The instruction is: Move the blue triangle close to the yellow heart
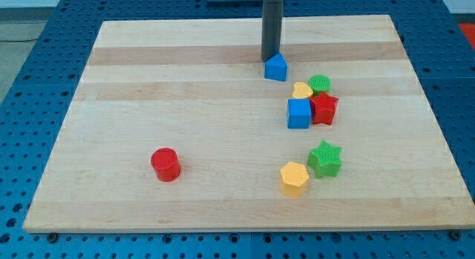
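Note:
The blue triangle sits on the wooden board right of centre, near the view's top. My tip is right behind it, at its upper left edge, touching or nearly touching it. The yellow heart lies a short way down and to the right of the triangle, with a small gap between them. The heart is packed against a green cylinder, a red star and a blue cube.
A green star and a yellow hexagon sit lower right of centre. A red cylinder stands alone at lower left. The board rests on a blue perforated table.

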`<state>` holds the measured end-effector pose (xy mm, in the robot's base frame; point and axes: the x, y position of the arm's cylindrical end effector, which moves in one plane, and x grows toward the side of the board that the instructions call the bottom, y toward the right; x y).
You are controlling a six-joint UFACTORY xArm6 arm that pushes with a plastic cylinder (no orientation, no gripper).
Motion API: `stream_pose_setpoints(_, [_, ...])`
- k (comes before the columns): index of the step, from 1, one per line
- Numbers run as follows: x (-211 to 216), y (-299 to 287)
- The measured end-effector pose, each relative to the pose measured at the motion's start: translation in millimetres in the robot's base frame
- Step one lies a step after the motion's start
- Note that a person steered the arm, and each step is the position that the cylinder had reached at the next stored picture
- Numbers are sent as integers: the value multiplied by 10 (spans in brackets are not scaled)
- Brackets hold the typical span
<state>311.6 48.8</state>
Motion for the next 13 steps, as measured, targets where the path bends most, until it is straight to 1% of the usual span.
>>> stream_pose_setpoints(1, [0,183])
stream_pose_setpoints(2, [0,107])
stream_pose_setpoints(3, [-21,-241])
stream_pose_setpoints(4, [43,-457])
stream_pose_setpoints(5, [282,-286])
stream_pose_setpoints(6, [374,-121])
stream_pose_setpoints(7, [380,-34])
stream_pose_setpoints(8, [257,-134])
stream_pose_setpoints(9, [-34,-151])
stream_pose_setpoints(10, [-90,-10])
stream_pose_setpoints(12, [49,9])
stream_pose_setpoints(13, [179,117])
